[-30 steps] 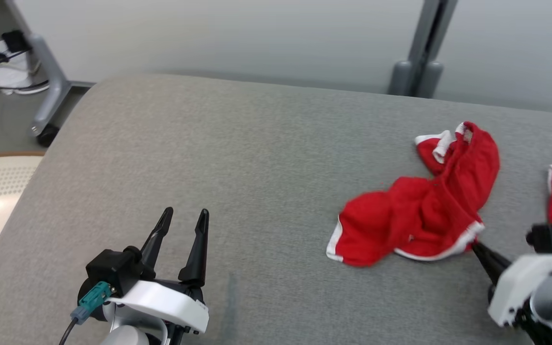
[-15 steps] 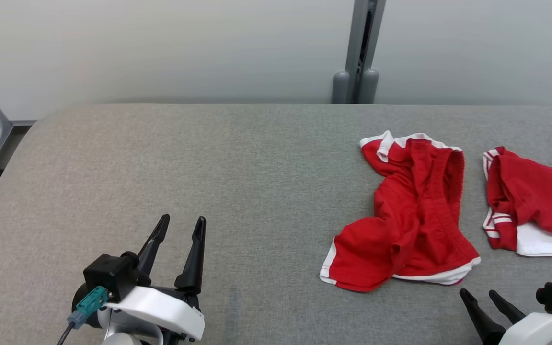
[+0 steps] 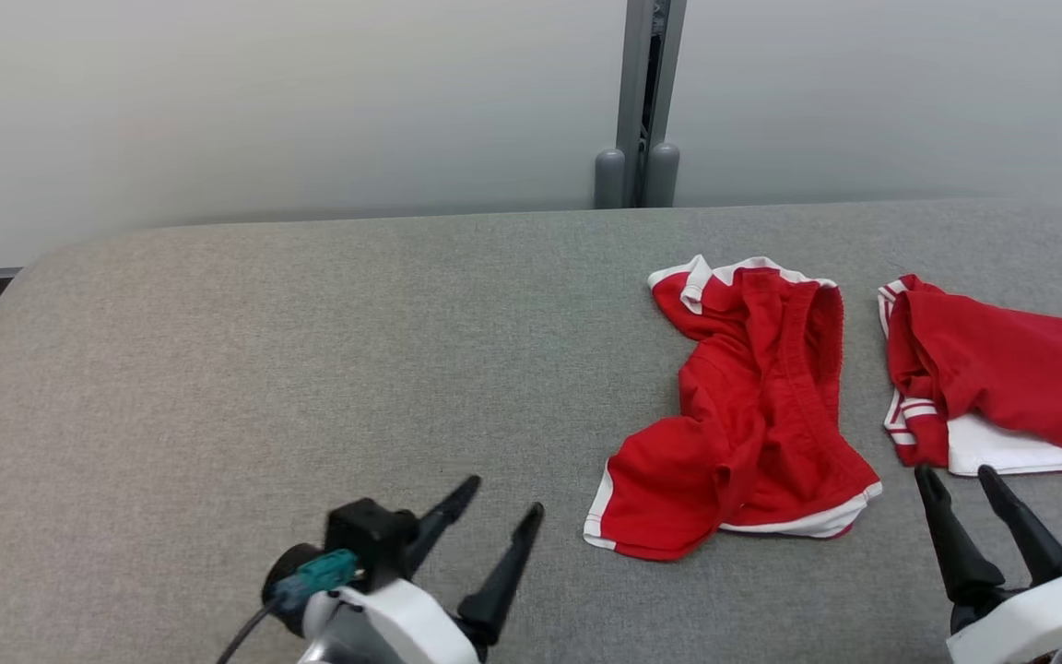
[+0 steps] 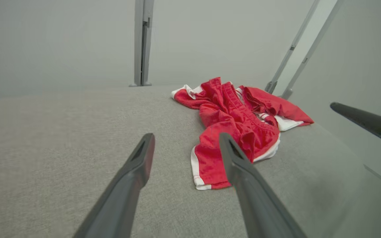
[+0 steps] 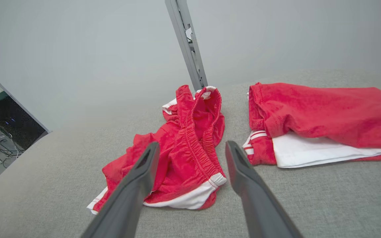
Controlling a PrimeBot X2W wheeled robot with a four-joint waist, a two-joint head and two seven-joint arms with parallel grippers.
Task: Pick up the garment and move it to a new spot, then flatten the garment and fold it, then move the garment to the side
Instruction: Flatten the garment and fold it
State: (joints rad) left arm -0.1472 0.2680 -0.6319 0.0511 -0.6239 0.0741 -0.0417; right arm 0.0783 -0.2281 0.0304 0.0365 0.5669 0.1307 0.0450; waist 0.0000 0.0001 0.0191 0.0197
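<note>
My left gripper (image 3: 505,494) and right gripper (image 3: 953,472) stand spread. The folded garment (image 3: 1001,387) beside the crumpled shorts (image 3: 743,415) runs off my view.

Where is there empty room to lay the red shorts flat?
The big bare stretch of grey top lies between its left edge and the crumpled red shorts, beyond the left pincer. The right side is crowded: only a thin gap parts the shorts from the other red garment, with the right pincer in front of it.
</note>
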